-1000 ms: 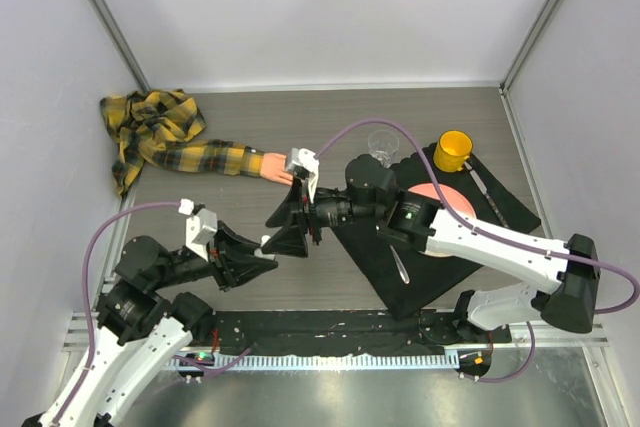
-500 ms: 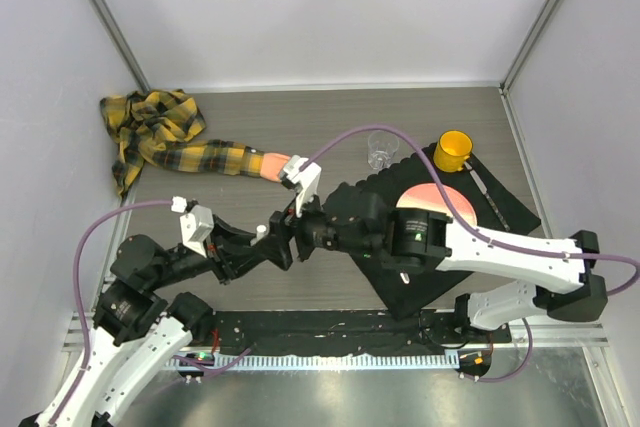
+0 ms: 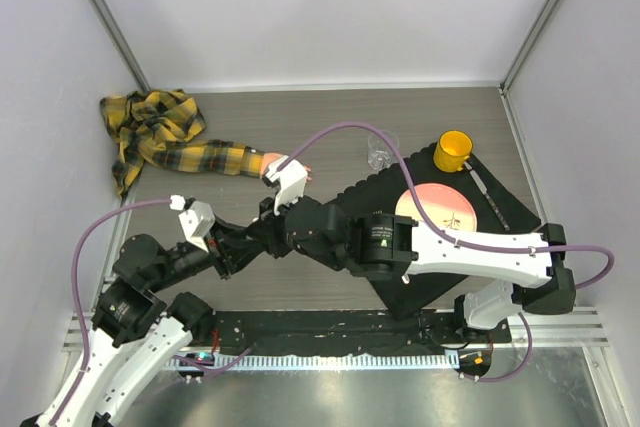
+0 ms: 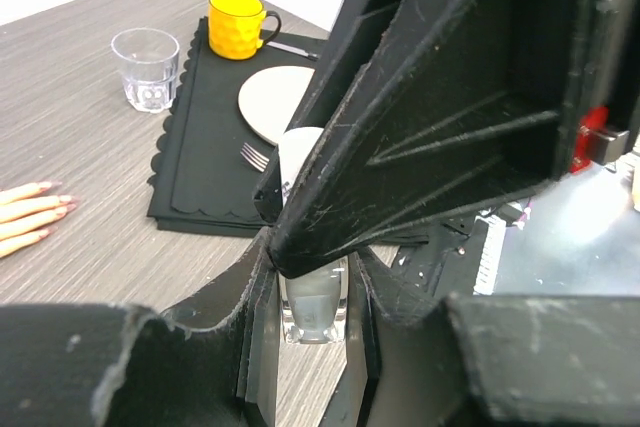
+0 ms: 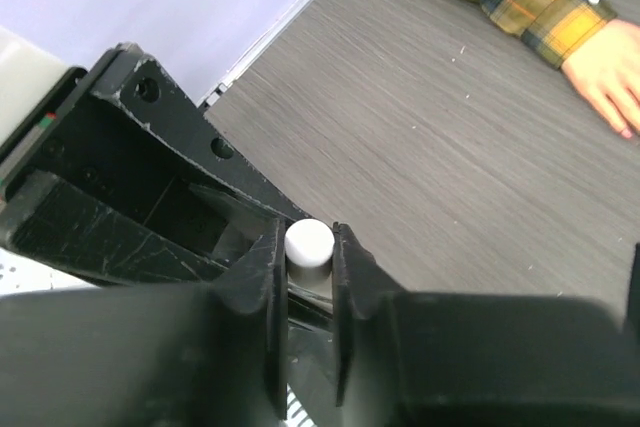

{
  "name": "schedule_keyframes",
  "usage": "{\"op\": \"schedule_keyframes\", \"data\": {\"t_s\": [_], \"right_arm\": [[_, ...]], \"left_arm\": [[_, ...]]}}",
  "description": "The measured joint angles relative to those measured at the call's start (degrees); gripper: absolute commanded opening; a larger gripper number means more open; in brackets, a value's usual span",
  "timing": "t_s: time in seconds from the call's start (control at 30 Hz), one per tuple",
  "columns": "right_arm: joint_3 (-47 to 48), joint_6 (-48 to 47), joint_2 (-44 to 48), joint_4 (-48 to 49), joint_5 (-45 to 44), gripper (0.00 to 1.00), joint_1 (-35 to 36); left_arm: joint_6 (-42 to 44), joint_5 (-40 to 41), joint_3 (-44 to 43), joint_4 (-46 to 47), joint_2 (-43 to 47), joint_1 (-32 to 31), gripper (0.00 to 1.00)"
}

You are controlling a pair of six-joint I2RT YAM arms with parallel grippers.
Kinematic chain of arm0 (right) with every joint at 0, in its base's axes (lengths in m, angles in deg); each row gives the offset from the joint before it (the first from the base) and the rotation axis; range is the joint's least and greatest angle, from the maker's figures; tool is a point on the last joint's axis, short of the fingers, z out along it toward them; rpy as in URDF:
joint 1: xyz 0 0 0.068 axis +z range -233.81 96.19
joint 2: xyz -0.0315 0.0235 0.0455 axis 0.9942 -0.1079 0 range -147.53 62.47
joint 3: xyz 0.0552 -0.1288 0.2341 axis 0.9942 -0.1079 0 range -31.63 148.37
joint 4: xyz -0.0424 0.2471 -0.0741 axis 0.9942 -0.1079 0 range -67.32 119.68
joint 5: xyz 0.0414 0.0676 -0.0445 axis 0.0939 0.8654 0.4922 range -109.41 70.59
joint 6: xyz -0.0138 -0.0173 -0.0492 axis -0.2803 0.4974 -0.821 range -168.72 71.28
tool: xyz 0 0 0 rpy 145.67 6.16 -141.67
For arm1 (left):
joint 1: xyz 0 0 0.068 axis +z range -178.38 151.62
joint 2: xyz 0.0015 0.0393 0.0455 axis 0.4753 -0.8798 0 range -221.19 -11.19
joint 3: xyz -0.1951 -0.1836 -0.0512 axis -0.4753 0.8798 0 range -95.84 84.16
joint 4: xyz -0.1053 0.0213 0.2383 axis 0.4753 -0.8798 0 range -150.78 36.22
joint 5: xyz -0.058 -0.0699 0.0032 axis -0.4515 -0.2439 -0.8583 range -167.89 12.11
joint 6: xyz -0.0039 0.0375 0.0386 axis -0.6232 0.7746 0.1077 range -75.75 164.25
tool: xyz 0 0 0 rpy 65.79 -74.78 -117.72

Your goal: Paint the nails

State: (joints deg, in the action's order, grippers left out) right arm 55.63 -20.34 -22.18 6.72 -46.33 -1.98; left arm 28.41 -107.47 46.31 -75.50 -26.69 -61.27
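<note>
**A:** What is the left gripper (image 4: 312, 339) doing?

**B:** Its fingers are clamped on a small clear bottle (image 4: 313, 299), which it holds upright.

**A:** And the right gripper (image 5: 306, 252)?

**B:** It reaches in from the right, and its two fingers are pinched against the bottle's white cap (image 5: 308, 239), one on each side.

**A:** Where are the nails (image 4: 66, 200)?

**B:** They are at the fingertips of the fake hand (image 5: 608, 72). The hand lies flat on the table (image 3: 230, 112).

**A:** How does the bottle sit relative to that hand?

**B:** It is near the hand, on the side toward the arm bases, and not touching it.

**A:** What else is around the fake hand?

**B:** A yellow-black plaid sleeve (image 3: 200, 155) covers its wrist and runs off to its left. A glass (image 3: 381, 150) stands to the right of its fingertips, apart from them. A yellow mug (image 3: 453, 151) is further right of the hand, on a black mat (image 4: 200, 147).
</note>
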Motion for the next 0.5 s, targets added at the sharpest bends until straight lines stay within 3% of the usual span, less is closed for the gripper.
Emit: {"op": "schedule_keyframes", "data": {"t_s": [0.13,0.23,0.3,0.43,0.5], "right_arm": [[-3.39,-4.13,1.84,3.63,4.79,0.00,-1.22],[-12.76,-9.75,7.15,14.10,31.32,0.01,-8.31],[-18.64,-11.69,9.35,22.32,43.71,0.00,-11.43],[-19.34,-15.58,9.60,24.35,51.74,0.00,-12.31],[-19.34,-16.09,9.86,24.98,52.39,0.08,-12.31]], "left_arm": [[-0.22,-1.16,0.04,-0.26,0.07,0.00,0.00],[-1.86,-5.81,0.46,0.37,0.68,0.00,0.00],[-3.52,-9.73,1.01,1.84,0.63,0.00,0.00],[-5.95,-15.34,1.66,3.50,1.09,0.04,0.00],[-6.27,-16.20,1.66,4.72,1.16,0.02,0.00]]}}
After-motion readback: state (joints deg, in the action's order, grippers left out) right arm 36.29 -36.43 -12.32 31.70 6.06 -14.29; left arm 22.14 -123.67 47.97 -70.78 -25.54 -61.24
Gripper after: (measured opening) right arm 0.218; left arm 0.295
